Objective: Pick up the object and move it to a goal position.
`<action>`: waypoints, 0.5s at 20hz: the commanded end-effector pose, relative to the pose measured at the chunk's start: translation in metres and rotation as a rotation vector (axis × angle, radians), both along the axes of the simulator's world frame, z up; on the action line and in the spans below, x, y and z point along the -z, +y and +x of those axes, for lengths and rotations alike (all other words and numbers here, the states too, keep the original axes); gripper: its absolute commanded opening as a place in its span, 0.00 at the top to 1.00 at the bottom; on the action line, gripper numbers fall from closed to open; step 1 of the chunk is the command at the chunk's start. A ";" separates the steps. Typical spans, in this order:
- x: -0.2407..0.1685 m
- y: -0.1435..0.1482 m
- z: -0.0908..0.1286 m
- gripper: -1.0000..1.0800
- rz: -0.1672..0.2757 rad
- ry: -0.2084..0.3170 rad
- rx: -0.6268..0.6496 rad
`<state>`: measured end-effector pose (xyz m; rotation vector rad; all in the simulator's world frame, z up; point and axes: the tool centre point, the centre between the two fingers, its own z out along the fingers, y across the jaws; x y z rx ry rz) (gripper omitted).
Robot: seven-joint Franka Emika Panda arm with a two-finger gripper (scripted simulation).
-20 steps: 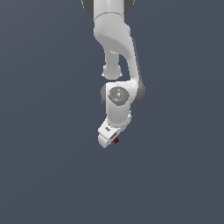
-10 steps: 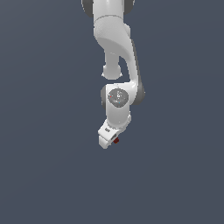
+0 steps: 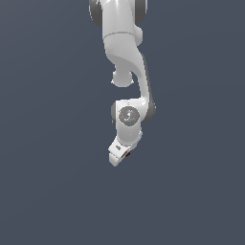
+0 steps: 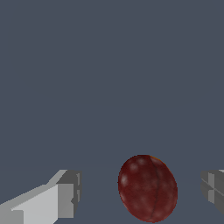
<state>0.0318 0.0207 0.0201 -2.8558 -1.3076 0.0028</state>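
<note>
The object (image 4: pixel 148 188) is a small dark red, roundish lump with pale specks. In the wrist view it lies between my two fingers, one light grey finger (image 4: pixel 65 197) on one side and the other finger (image 4: pixel 213 188) on the other, with a gap on each side. My gripper (image 4: pixel 140 190) is open and touches nothing. In the exterior view the white gripper (image 3: pixel 119 157) points down from the arm, and the object (image 3: pixel 128 154) shows as a tiny red spot at its tip, mostly hidden by the hand.
The white arm (image 3: pixel 125 62) reaches down from the exterior view's top. The flat dark grey ground (image 3: pixel 52 182) fills both views. No other thing shows.
The wrist and hand have moved down in the exterior view, while the red spot has stayed in place. The fingers now stand on either side of the object.
</note>
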 end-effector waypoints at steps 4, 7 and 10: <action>0.003 0.000 0.001 1.00 0.000 -0.002 0.000; 0.003 0.000 0.001 1.00 0.000 -0.002 0.000; 0.003 0.000 0.001 1.00 0.000 -0.002 0.000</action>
